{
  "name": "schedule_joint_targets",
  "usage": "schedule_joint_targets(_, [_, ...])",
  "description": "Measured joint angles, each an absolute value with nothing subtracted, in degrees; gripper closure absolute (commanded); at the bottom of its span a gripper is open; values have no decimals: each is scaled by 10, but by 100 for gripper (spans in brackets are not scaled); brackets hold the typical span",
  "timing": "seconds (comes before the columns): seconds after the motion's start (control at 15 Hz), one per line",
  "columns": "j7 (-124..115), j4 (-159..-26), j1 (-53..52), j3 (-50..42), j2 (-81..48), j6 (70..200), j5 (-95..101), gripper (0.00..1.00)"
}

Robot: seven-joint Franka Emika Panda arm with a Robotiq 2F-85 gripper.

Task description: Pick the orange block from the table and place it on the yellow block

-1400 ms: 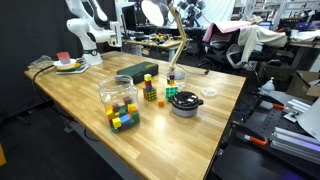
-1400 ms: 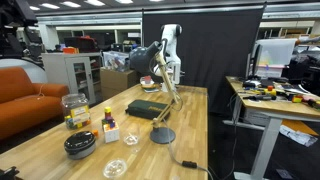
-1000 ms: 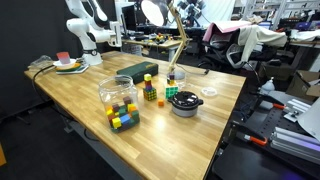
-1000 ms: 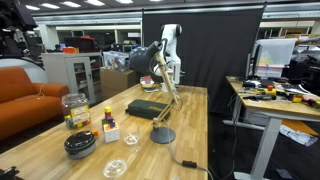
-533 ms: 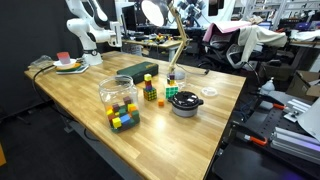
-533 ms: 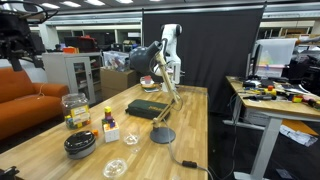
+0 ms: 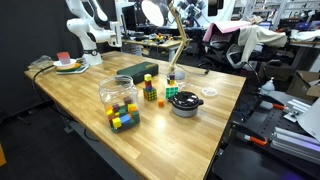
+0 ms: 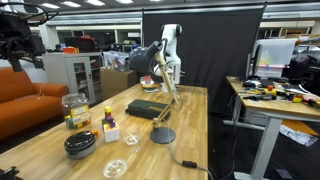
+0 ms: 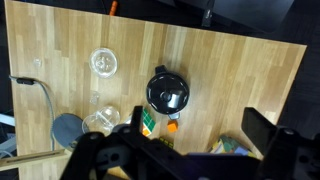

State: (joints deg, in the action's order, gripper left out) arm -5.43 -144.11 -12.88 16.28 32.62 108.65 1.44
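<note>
The orange block lies on the wooden table, between a black bowl and a multicoloured puzzle cube. It also shows in an exterior view. The yellow block tops a small stack of cubes; it also shows in an exterior view. In the wrist view the stack is hidden behind my gripper. My gripper hangs high above the table, open and empty, its fingers spread wide. The orange block lies far below, just left of the gap's middle.
A clear jar of coloured cubes stands near the table's front. A desk lamp, a black box and a clear lid are also on the table. A dark part of my arm shows at upper left.
The dark part of my arm in an exterior view has shifted slightly down and right. The blocks and other table things have not moved.
</note>
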Motion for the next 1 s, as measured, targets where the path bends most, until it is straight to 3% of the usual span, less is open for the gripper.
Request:
schedule_joint_targets(0.27, [-54, -1446, -134, 163, 302, 1128, 5, 0])
schedule_joint_targets(0.67, [-52, -1423, -139, 167, 138, 1269, 18, 0])
schedule_joint_targets(1.0, [-48, -1369, -140, 168, 45, 1281, 44, 0])
